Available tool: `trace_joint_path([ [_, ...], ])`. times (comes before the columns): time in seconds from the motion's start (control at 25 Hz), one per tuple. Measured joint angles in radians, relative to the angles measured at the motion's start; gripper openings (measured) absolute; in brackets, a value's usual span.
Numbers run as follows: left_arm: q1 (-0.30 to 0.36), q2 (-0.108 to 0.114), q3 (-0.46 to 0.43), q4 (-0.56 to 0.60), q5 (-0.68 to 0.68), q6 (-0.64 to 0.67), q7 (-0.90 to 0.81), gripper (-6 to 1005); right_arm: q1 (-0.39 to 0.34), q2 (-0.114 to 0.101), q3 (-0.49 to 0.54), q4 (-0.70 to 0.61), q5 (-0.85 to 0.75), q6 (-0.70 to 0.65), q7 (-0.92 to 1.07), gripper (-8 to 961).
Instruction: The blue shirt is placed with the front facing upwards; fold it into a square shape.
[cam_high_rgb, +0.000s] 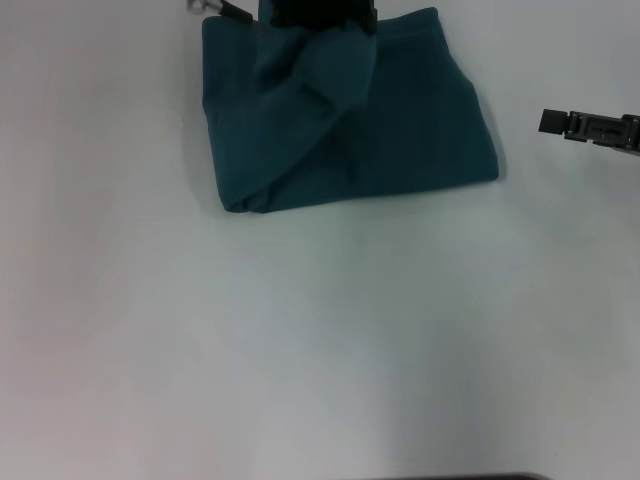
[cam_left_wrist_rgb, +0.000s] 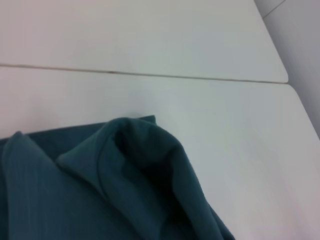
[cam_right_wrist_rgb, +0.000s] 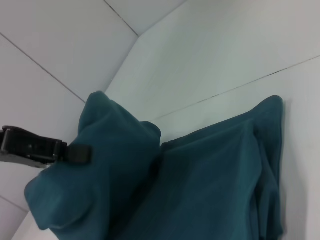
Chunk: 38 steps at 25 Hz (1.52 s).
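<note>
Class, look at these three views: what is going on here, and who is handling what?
A two-armed robot is folding the blue shirt on a white table. The shirt is already a compact bundle at the table's far edge. The left tool holds a bunched fold of the cloth raised above the rest. The right tool hovers off to the shirt's right, touching nothing.

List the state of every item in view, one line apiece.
Dark teal-blue cotton shirt: folded into a compact bundle on the table, one part lifted and draped.
Left gripper: at the far edge, raised, shut on the lifted cloth.
Right gripper: off to the right, clear of the shirt.
White table: bearing the shirt.
</note>
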Motion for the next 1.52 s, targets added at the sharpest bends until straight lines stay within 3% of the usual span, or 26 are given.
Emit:
trace_joint_path([
  [0.4,-0.044,-0.005,0.034,0.026,0.006,-0.041,0.007,92,0.002,0.003,0.000,0.000,-0.002,0.003,0.001,897],
  [0.72,-0.037,0.005,0.026,0.051,-0.010,-0.072,0.018,93,0.004,0.003,0.000,0.000,-0.006,0.011,0.004,898],
  [0.96,-0.041,-0.015,0.024,0.057,-0.122,-0.099,0.120,134,0.016,0.003,0.000,0.011,-0.026,0.019,0.006,898],
  [1.08,-0.044,-0.021,0.023,0.054,-0.159,-0.099,0.159,296,0.017,0.003,0.000,0.011,-0.031,0.022,0.010,898],
  [1.2,-0.013,-0.009,0.009,0.039,-0.245,-0.075,0.204,402,0.014,0.003,0.002,0.011,-0.032,0.023,0.011,898],
  [1.52,0.190,0.025,-0.044,-0.120,-0.331,0.026,0.199,620,0.019,-0.001,0.007,0.011,-0.032,0.019,0.019,897],
])
